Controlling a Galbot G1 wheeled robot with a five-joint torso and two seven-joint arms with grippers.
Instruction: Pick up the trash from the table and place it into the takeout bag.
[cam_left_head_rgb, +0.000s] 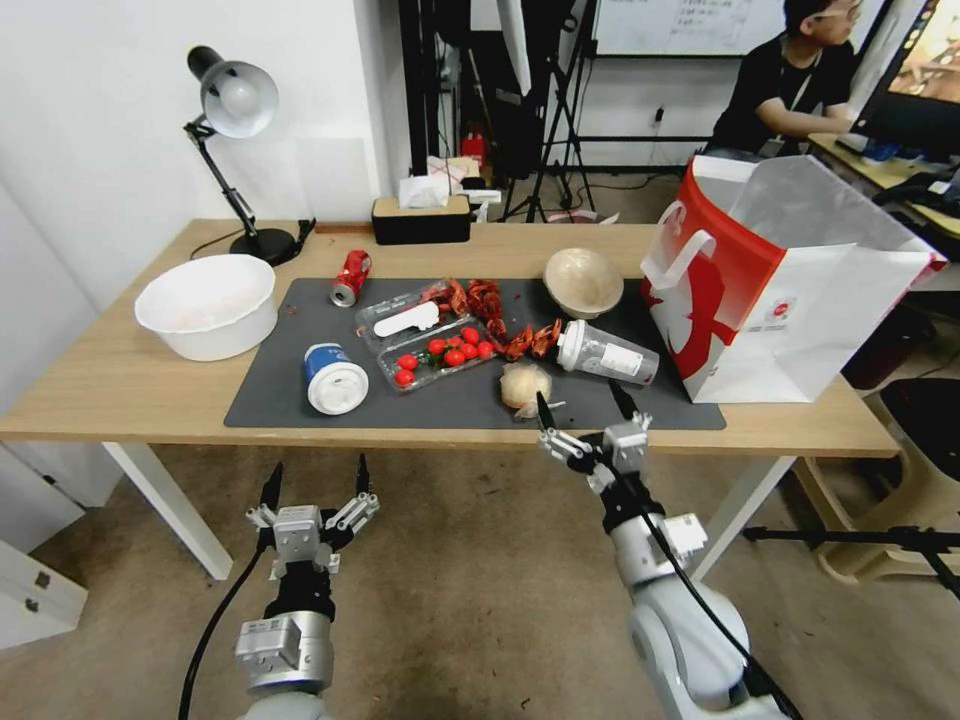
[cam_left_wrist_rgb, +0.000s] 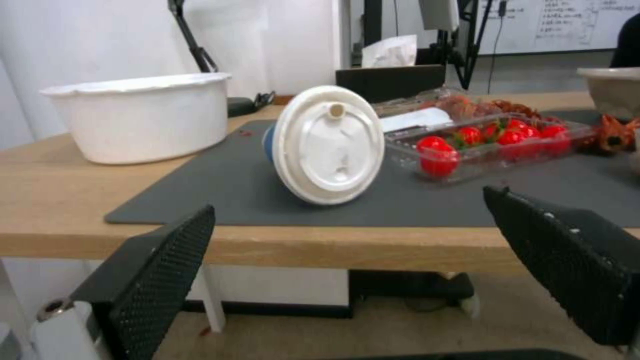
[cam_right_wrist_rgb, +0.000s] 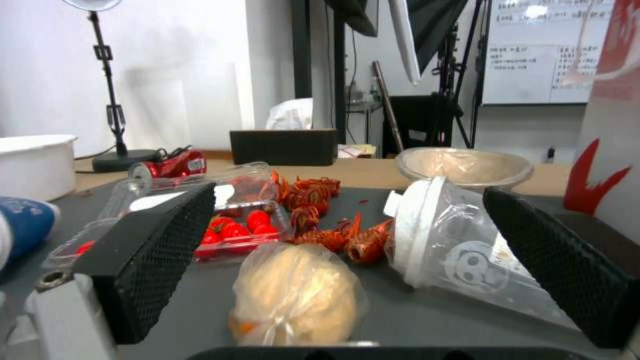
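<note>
On the table's (cam_left_head_rgb: 120, 390) dark mat lie a red soda can (cam_left_head_rgb: 351, 277), a blue-and-white paper cup (cam_left_head_rgb: 334, 379) on its side, a clear white-lidded plastic cup (cam_left_head_rgb: 606, 352) on its side, a beige bowl (cam_left_head_rgb: 583, 281) and a beige wrapped ball (cam_left_head_rgb: 524, 384). The red-and-white takeout bag (cam_left_head_rgb: 790, 290) stands open at the table's right end. My right gripper (cam_left_head_rgb: 583, 409) is open at the table's front edge, just before the ball (cam_right_wrist_rgb: 297, 295) and the plastic cup (cam_right_wrist_rgb: 460, 250). My left gripper (cam_left_head_rgb: 315, 478) hangs open in front of the table, facing the paper cup (cam_left_wrist_rgb: 325, 145).
A large white bowl (cam_left_head_rgb: 207, 304) sits at the left, with a desk lamp (cam_left_head_rgb: 232, 110) behind it. A clear tray of tomatoes (cam_left_head_rgb: 440, 355), red crayfish shells (cam_left_head_rgb: 490, 305) and a black tissue box (cam_left_head_rgb: 421, 218) also sit on the table. A stool stands at the right.
</note>
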